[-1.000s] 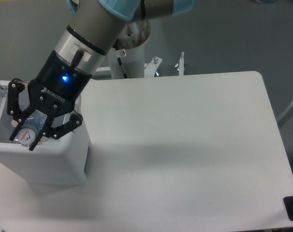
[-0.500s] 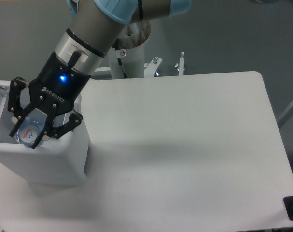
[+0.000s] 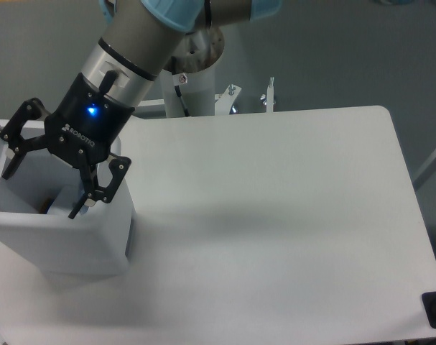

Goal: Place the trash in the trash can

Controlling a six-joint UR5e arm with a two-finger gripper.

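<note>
Camera view from above shows my claw [image 3: 42, 176] spread wide over the trash can [image 3: 74, 241], its fingers [image 3: 103, 188] apart and gripping nothing. The trash can stands at the left edge of the white counter [image 3: 275, 215], with one finger crossing its near rim. Inside the grey interior, a bluish shape, probably the bottle [image 3: 59, 205], lies low against the front wall; I cannot tell its details. The wrapper is not discernible.

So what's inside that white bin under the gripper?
Inside the trash can only a grey interior and a small bluish-pale shape show, likely the bottle. The open gripper and the front wall hide the rest.
</note>
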